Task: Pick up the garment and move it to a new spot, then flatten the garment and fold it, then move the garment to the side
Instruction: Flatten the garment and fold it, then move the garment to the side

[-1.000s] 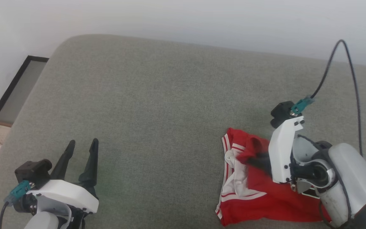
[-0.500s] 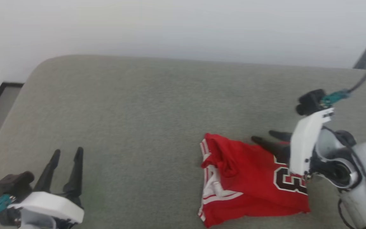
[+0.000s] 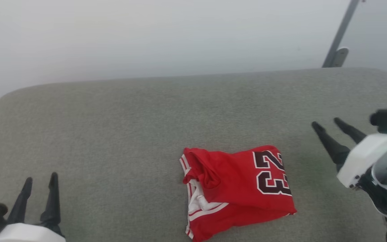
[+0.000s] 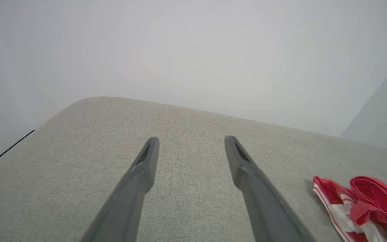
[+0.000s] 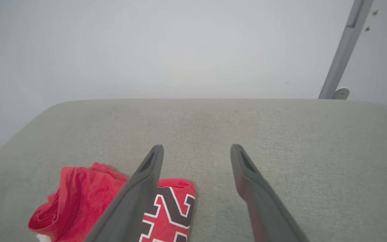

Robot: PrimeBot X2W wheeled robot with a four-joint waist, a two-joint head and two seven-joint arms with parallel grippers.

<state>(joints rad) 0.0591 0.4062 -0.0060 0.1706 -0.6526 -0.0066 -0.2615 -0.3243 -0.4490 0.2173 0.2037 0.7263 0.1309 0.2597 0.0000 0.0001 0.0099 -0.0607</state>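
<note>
Pale grey wall (image 3: 146, 33) at the back, and in front of it a wide grey-green fabric-covered worktop (image 3: 113, 134) with rounded corners. Right of centre on it lies the red jersey T-shirt (image 3: 237, 181), folded into a rough rectangle and lying free. On its upper face you can read the dark, white-outlined number 23 (image 3: 272, 173), turned sideways toward the right end of the bundle. At the left end a white sleeve (image 3: 200, 201) with red stripes peeks out from under a rumpled red fold.

Over to the left claw (image 3: 41, 177), low in the head view's left corner: 2 dark fingers spread, empty, well apart from the shirt. Its wrist view agrees, with bare fabric between the fingers and the shirt's striped edge off at the lower right.

Now the right claw (image 3: 326, 122), at the right edge of the head view: fingers spread too, empty, pointing up and left, near the shirt's right end but clear of it. From its own wrist camera the left finger crosses in front of the 23, and the gap between the fingers shows plain worktop. Beyond the far right corner a slanted grey pole (image 3: 341, 30) runs up the wall.
</note>
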